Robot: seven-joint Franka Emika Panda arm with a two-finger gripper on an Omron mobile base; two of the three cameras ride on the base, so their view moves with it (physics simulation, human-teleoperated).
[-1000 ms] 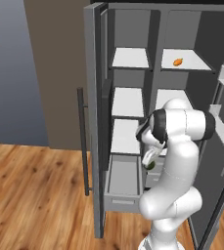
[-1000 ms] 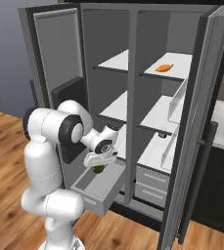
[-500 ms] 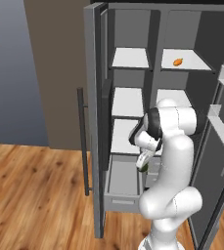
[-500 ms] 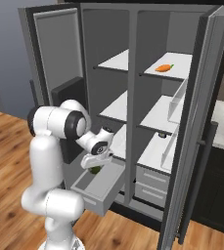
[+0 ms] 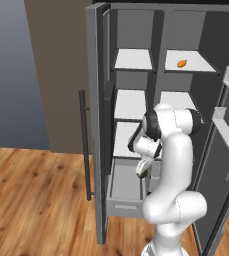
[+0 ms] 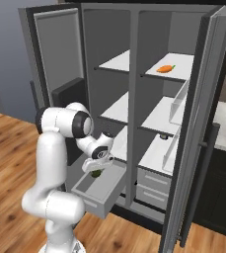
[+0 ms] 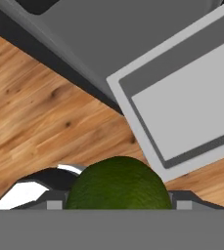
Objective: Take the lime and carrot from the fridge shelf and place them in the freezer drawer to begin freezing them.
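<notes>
Two fingers pinch the lime across its widest part, one dark tip at 3 o'clock and the other at 9 o'clock of the green ball in the hand view. It looks small, light and firm, with a dimpled skin that gives some grip, though a round fruit could roll out of a loose hold; the middle is probably the safest place to hold it. The gripper hangs above the open freezer drawer, whose pale floor lies at about 2 o'clock of the lime in the hand view. The carrot lies on the fridge shelf, at 12 o'clock high above the drawer in the right-hand column; being stiff and tapered, it would likely be best taken across its thicker end. Both doors stand wide, with wooden floor in front.
</notes>
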